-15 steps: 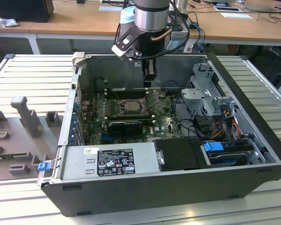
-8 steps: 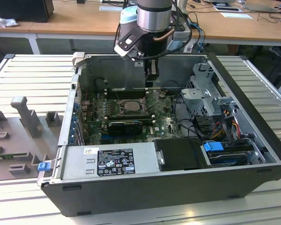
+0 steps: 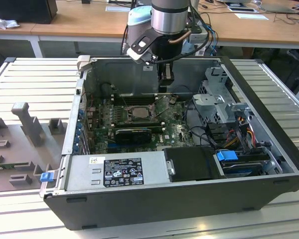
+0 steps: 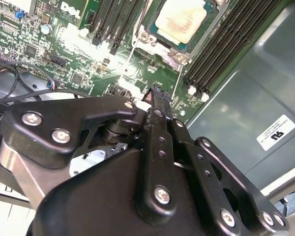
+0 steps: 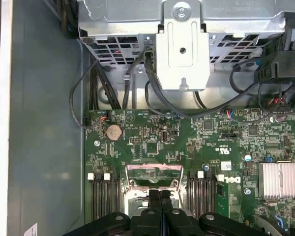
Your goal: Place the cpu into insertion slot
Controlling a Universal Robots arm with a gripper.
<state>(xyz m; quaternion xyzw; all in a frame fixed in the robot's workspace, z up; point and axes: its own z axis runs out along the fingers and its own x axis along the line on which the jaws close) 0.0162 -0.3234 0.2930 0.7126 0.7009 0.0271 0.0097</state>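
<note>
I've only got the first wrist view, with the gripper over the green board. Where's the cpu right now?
Observer: In the second wrist view the cpu lies inside the insertion slot, pale top up.
Operator: Is the gripper touching it?
Observer: No. In the exterior view the gripper hangs above the board, toward the exterior view's right of the insertion slot and apart from the cpu.
Operator: Is it holding anything?
Observer: In the second wrist view its fingers meet with nothing between them.

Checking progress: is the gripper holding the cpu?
No, in the second wrist view the cpu lies in the insertion slot, apart from the gripper.
</note>
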